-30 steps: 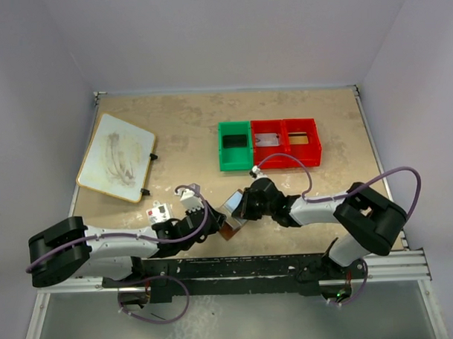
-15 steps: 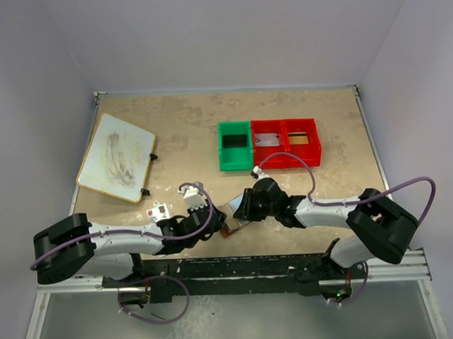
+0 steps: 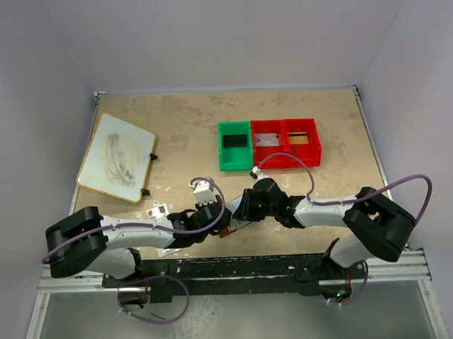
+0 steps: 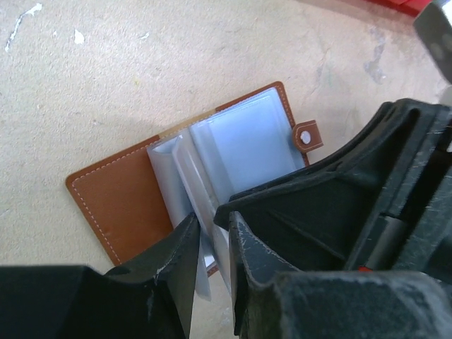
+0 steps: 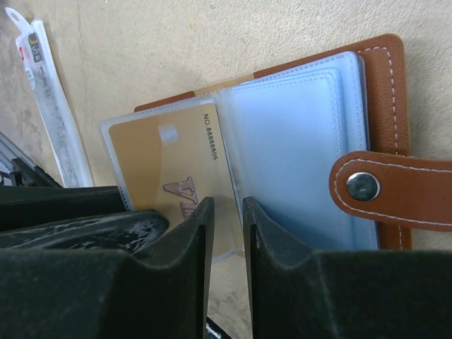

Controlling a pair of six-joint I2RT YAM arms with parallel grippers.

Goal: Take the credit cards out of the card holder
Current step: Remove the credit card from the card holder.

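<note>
Left end effector (image 4: 210, 222) pinches a holder (image 4: 113, 205) sleeve; right end effector (image 5: 226, 210), grip unclear, should pull the gold card (image 5: 166, 162) straight.

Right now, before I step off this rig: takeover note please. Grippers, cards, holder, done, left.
Left gripper: jaws a narrow gap apart over the open card holder, with the edge of a clear sleeve in the gap; grip uncertain.
Right gripper: jaws narrowly apart at the lower corner of the golden card; hold uncertain.
Golden card sits in its sleeve inside the holder, which lies open between both grippers.
Silvery-grey piece in the middle red bin: possibly the other card, too small to confirm.
Done: holder opened. Left: pull the golden card out, verify the silver one.
</note>
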